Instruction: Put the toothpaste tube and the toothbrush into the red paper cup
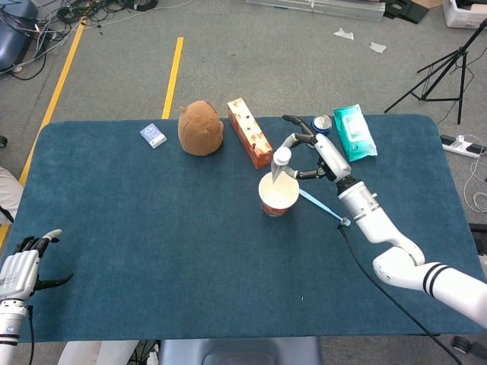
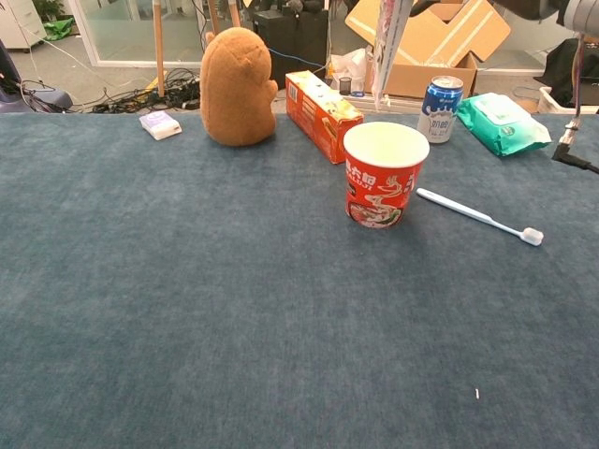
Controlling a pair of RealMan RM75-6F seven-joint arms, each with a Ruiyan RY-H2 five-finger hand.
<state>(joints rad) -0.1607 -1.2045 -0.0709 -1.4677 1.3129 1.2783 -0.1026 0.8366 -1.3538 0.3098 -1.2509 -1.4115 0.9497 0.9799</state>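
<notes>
The red paper cup [image 1: 278, 194] [image 2: 385, 174] stands upright near the table's middle, its white inside showing. My right hand [image 1: 310, 157] hovers over it and holds the toothpaste tube [image 1: 278, 166] [image 2: 387, 45] upright, cap end up, its flat end hanging just above the cup's rim. The light blue toothbrush [image 1: 323, 207] [image 2: 477, 215] lies flat on the cloth to the right of the cup, head pointing away from it. My left hand [image 1: 21, 265] rests low at the front left corner, fingers spread and empty.
Behind the cup stand an orange box [image 1: 249, 132] [image 2: 321, 112], a brown plush toy [image 1: 201, 128] [image 2: 237, 86], a drink can [image 1: 321, 124] [image 2: 439, 108] and a green wipes pack [image 1: 354, 132] [image 2: 502, 123]. A small blue-white packet [image 1: 153, 135] lies at the back left.
</notes>
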